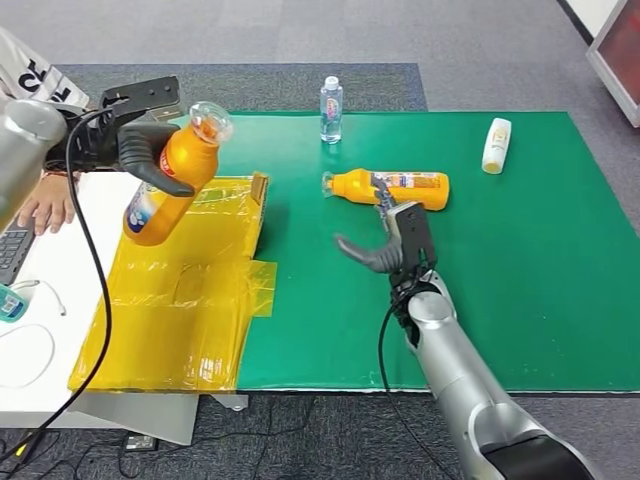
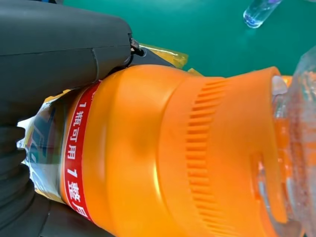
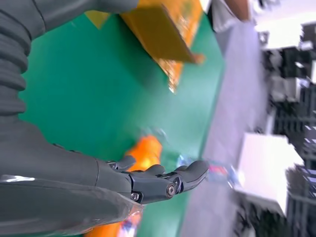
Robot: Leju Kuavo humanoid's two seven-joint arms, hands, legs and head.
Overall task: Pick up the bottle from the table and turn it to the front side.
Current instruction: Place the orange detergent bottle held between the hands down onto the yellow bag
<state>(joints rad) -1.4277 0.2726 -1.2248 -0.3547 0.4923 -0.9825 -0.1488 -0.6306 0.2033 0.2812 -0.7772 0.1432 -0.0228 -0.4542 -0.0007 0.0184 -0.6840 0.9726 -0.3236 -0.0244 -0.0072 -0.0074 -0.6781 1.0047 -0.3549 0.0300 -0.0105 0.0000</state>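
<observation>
An orange plastic bottle with a clear cap (image 1: 172, 172) is hanging tilted at upper left of the frame, the left hand (image 1: 140, 143) wrapping its middle. At centre, the right hand (image 1: 386, 243) is hovering, fingers spread, just beside a second orange bottle (image 1: 392, 188) lying on the green mat (image 1: 528, 280)

Right hand (image 3: 149, 180) enters from frame left, fingers (image 3: 186, 173) extended, empty. Orange bottle (image 3: 147, 153) lies behind them on green mat (image 3: 82, 98). Yellow bag (image 3: 168, 34) at top centre.

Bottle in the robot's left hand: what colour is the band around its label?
Red with white writing, on the orange bottle; clearest in the left wrist view.
</observation>
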